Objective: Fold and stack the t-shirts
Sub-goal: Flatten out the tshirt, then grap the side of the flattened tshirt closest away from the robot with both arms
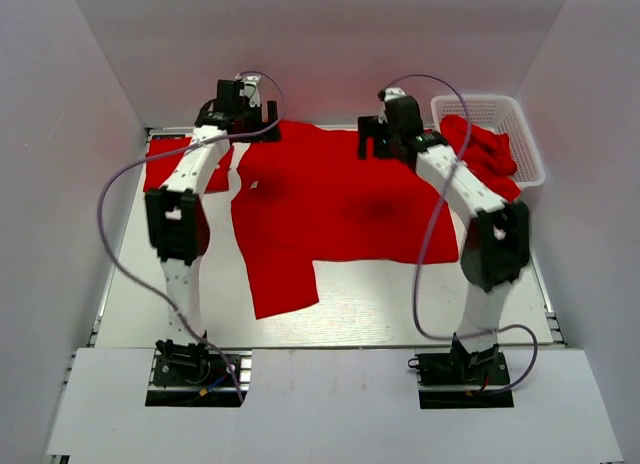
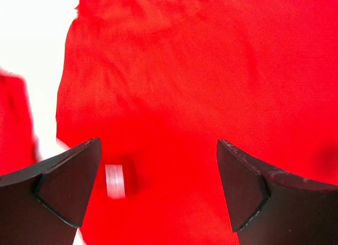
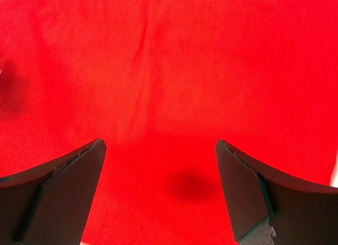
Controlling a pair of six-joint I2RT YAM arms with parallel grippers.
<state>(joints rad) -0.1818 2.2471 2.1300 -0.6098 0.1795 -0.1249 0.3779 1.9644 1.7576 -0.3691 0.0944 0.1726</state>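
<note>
A bright red t-shirt (image 1: 330, 209) lies spread flat across the middle of the table, one sleeve reaching toward the near edge. It fills the left wrist view (image 2: 200, 86) and the right wrist view (image 3: 174, 71). A small white tag (image 2: 115, 180) shows on it near the left fingers. My left gripper (image 1: 243, 124) hovers open and empty over the shirt's far left corner. My right gripper (image 1: 383, 134) hovers open and empty over its far edge. A folded red t-shirt (image 1: 165, 164) lies at the far left. More red t-shirts (image 1: 485, 149) are bunched in the basket.
A white plastic lattice basket (image 1: 520, 119) stands at the far right corner. White walls close the table on the left, far and right sides. The bare white tabletop (image 1: 380, 304) shows near the front.
</note>
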